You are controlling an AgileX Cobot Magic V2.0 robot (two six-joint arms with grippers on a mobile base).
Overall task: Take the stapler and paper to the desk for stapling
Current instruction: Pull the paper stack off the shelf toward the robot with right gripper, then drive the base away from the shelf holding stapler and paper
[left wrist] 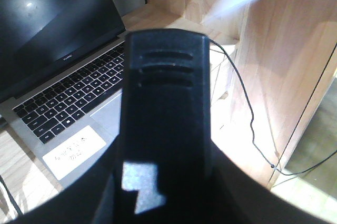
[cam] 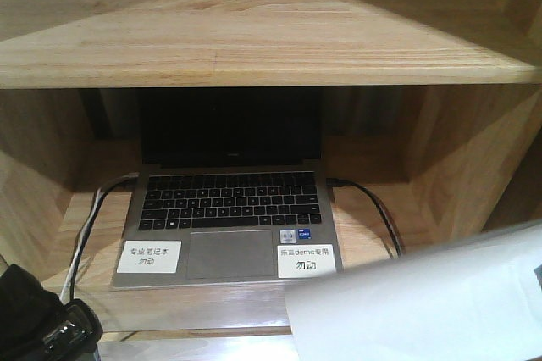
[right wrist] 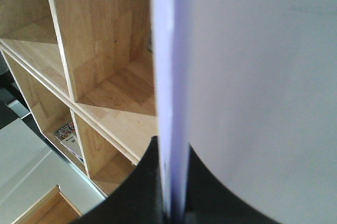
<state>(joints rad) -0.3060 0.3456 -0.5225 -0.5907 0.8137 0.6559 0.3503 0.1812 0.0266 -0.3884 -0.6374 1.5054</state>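
The black stapler (left wrist: 164,92) fills the middle of the left wrist view, standing up out of my left gripper (left wrist: 163,192), whose dark jaws close on its lower part; a silvery patch shows low on it. In the front view the left arm (cam: 42,320) sits at the bottom left. The white paper (right wrist: 253,77) is held edge-on in my right gripper (right wrist: 171,211), whose jaws pinch its lower edge. The sheets also show at the bottom right of the front view (cam: 423,302). The desk is out of view.
A wooden shelf unit (cam: 254,47) stands ahead, with an open laptop (cam: 227,208) in its lower bay, two white labels on it and cables (cam: 377,217) at both sides. The right wrist view shows shelf compartments (right wrist: 100,50) and a booklet (right wrist: 68,134) low down.
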